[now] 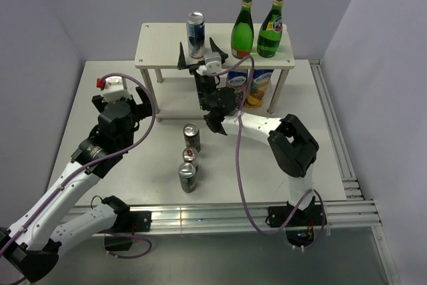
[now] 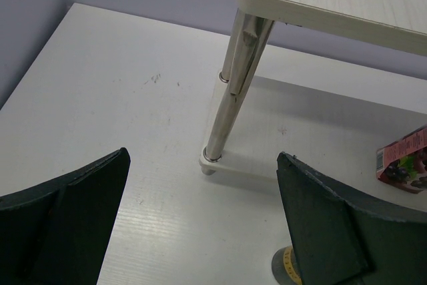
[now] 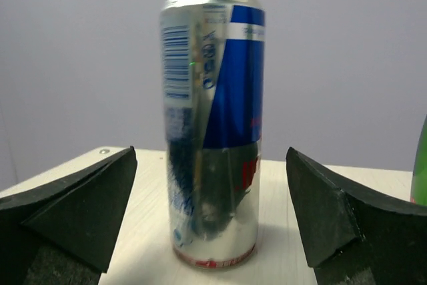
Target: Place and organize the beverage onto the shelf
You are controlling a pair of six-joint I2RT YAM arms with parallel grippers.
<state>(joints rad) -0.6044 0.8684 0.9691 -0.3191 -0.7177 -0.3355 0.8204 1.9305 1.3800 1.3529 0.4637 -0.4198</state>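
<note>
Can (image 3: 213,98) stands free on the shelf's (image 1: 150,48) left end between your right gripper's (image 3: 211,155) wide jaws — withdraw, fetch another; left gripper (image 2: 203,157) wide too.

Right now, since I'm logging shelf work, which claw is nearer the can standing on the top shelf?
Right. The right claw is open right in front of the can, not touching it. The left claw is beyond the left end of the shelf, well away.
</note>
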